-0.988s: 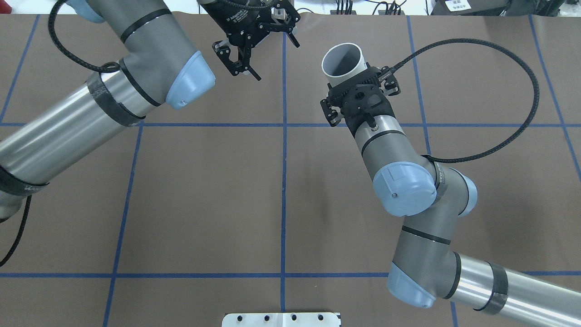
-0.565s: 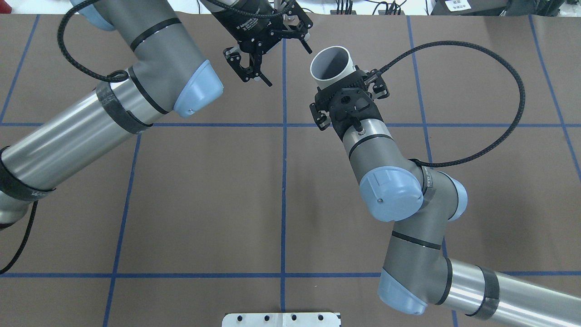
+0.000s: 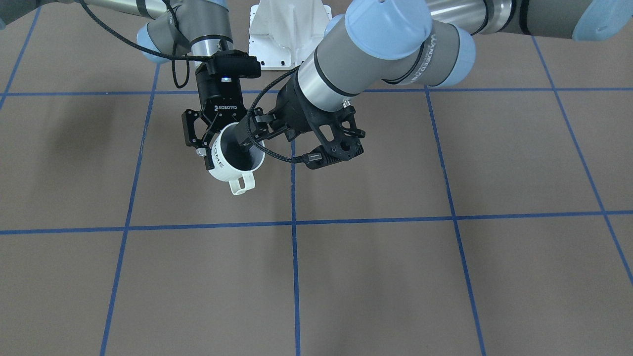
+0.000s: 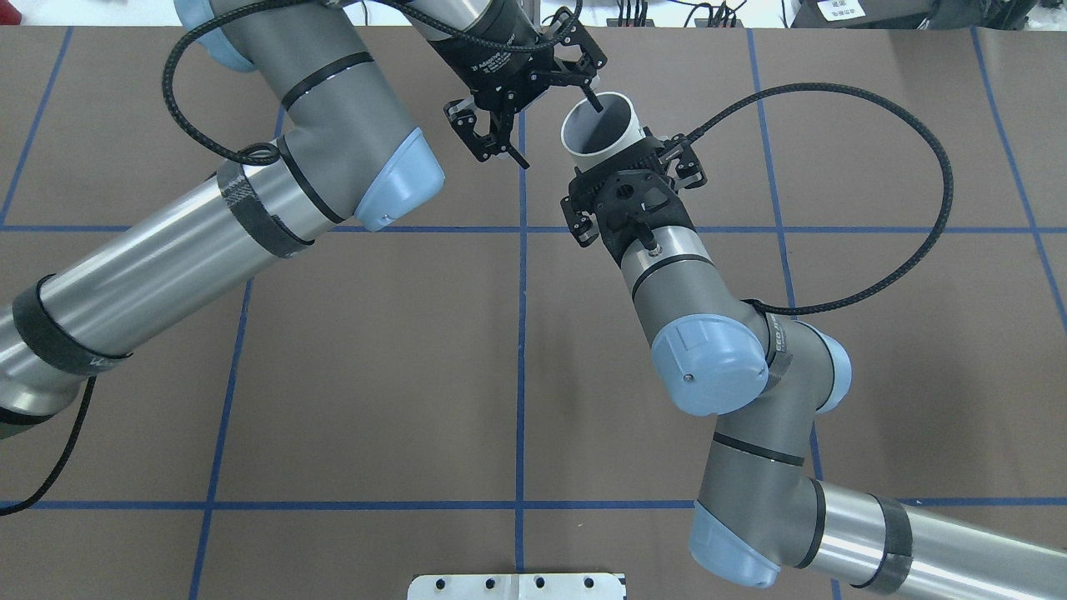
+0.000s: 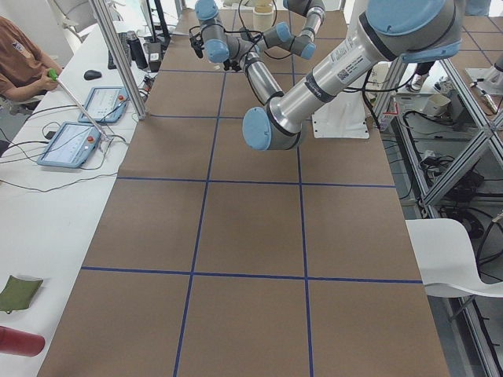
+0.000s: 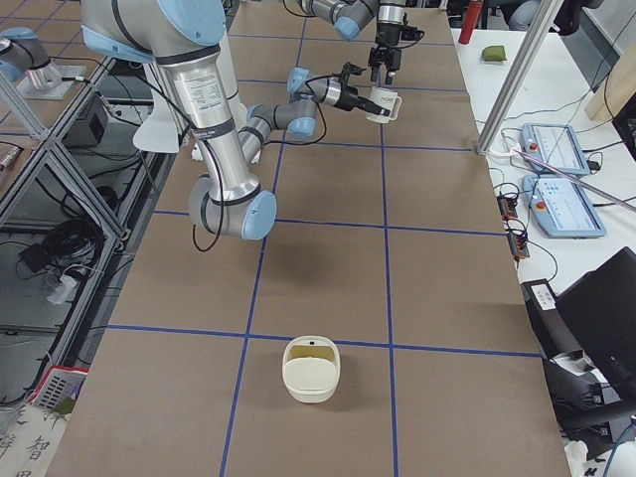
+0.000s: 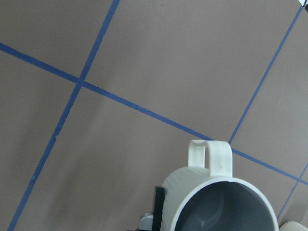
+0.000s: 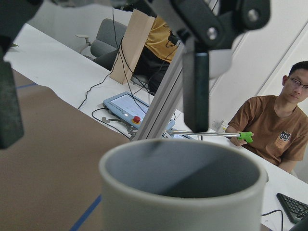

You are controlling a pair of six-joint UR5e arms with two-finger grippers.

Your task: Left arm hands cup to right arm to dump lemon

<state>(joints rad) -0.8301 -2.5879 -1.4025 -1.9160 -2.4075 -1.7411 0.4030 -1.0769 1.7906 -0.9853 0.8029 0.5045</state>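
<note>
Above the brown, blue-taped table (image 3: 395,277), close to its centre line, the cup (image 3: 228,160) is held in the air. It is tilted, with its mouth turned up toward the operators' side and its loop handle (image 3: 241,185) facing away from the robot.

Right gripper (image 3: 221,141): clamped on the cup's outer wall.

Left gripper (image 4: 558,133): jaws spread apart, above the rim. One finger (image 4: 593,98) hovers above the grey mouth; the other stands outside, clear of the wall.

Toward the table's right end, well apart, sits a white tub (image 6: 311,370). Its yellowish contents are too small to identify.
</note>
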